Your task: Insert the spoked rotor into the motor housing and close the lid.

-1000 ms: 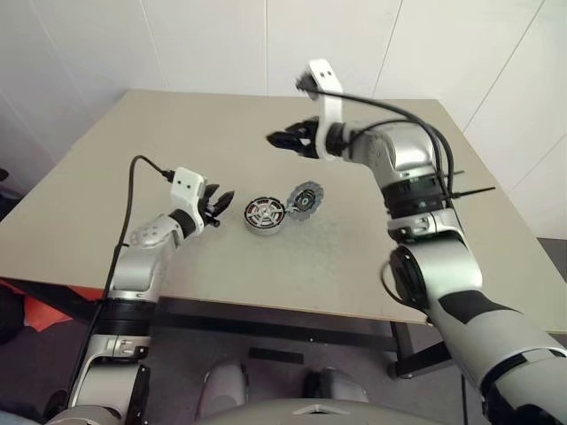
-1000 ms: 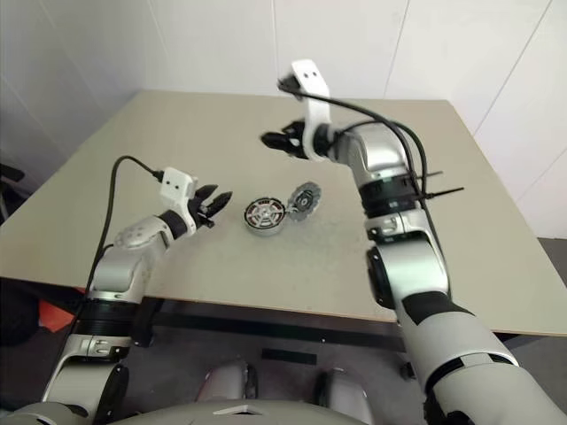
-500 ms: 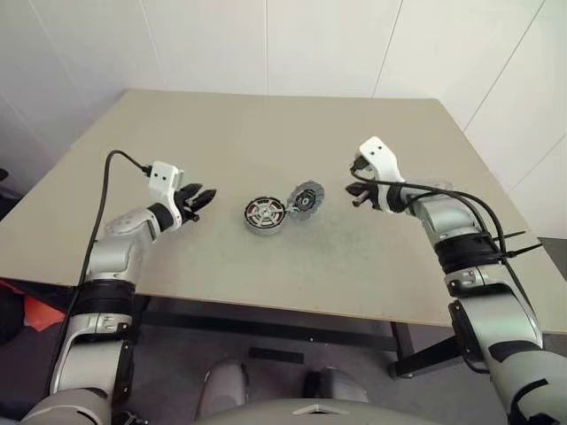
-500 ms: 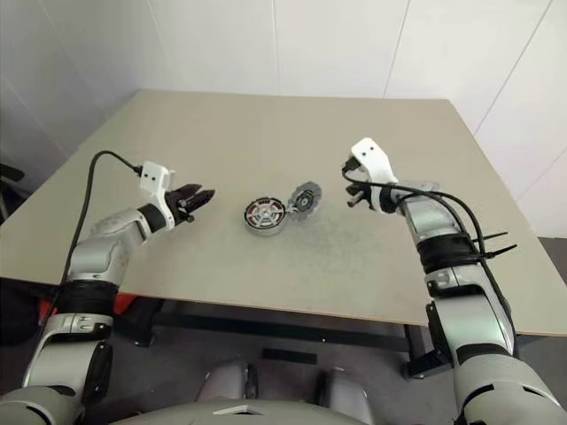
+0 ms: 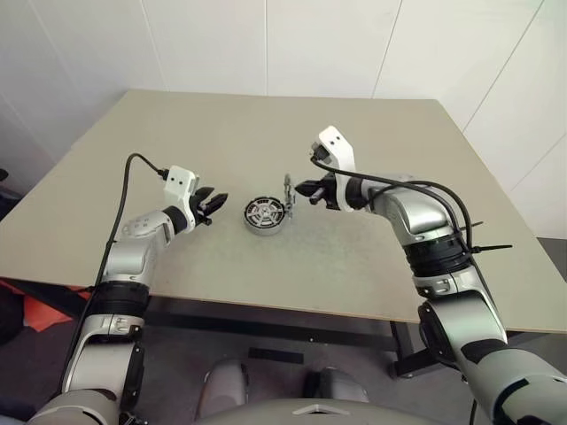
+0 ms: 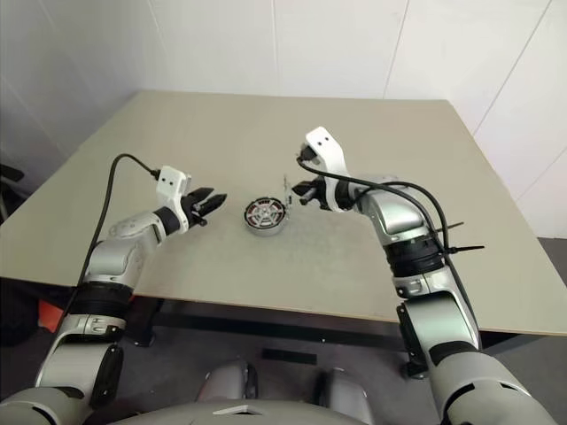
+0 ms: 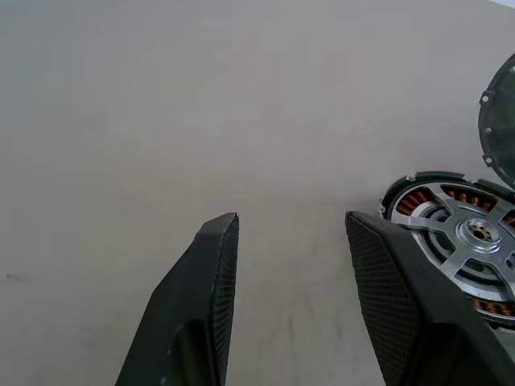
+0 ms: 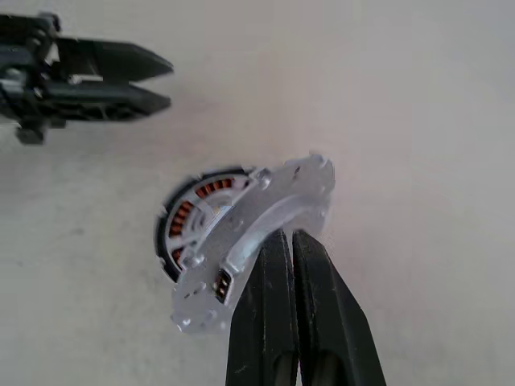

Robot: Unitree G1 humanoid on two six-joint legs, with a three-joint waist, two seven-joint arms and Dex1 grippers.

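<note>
my right claw [image 8: 290, 241], its two black fingers pressed together, pinches the edge of the lid [image 8: 265, 221], a round pale-grey metal disc with small lugs around its rim, and holds it tipped up on edge just beside the motor housing [image 5: 265, 215], a short round grey metal cylinder with copper-coloured windings in a ring. the lid's lower edge is at or near the housing's far rim; whether the two touch i cannot tell. in the head views the lid [image 5: 288, 192] reads as a thin upright sliver between the claw and the housing.

my left claw [image 5: 215, 203] hovers just off the housing's other side, above the beige table [image 5: 221, 124]; its fingers stand partly apart and hold nothing. from its wrist camera the housing [image 7: 459, 257] lies beyond one finger, with the spoked rotor [image 7: 471, 241], a flat grey metal wheel with a thick rim, a few spokes and a silver round hub, already seated inside it over the windings.

step in hand, as i judge it: the rotor is in, so the insertion is done and the closing of the lid is under way. the lid is gripped but not yet laid down.

next move, as i judge it: tilt the lid from upright to flat, centre it over the housing, and lower it until the rims meet all round. the grip on the thin edge is narrow, so the disc may swing or slip as it tilts; the left claw is placed to steady the housing if it slides.
</note>
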